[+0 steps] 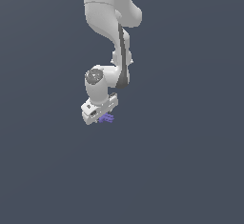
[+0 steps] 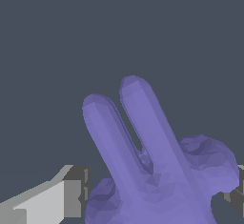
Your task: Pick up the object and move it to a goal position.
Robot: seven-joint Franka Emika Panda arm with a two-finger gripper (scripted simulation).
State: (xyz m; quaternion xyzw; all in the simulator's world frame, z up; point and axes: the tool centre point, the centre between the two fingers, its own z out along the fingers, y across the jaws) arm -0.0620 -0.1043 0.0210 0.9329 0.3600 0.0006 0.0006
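The object (image 1: 107, 118) is a small violet-purple piece with stubby prongs, sitting right under the white hand of the arm in the exterior view. In the wrist view the object (image 2: 157, 170) fills the space between my two fingers, with two long prongs pointing away from the camera. My gripper (image 2: 159, 197) is shut on it: one finger (image 2: 71, 197) touches one side of it and the other finger (image 2: 237, 194) the opposite side. In the exterior view the gripper (image 1: 101, 117) points down and its fingertips are mostly hidden by the hand. No goal marker shows.
Plain dark grey-blue surface (image 1: 181, 170) all around, with no other objects or edges in view. The arm's links (image 1: 112, 23) rise above the gripper towards the top of the exterior view.
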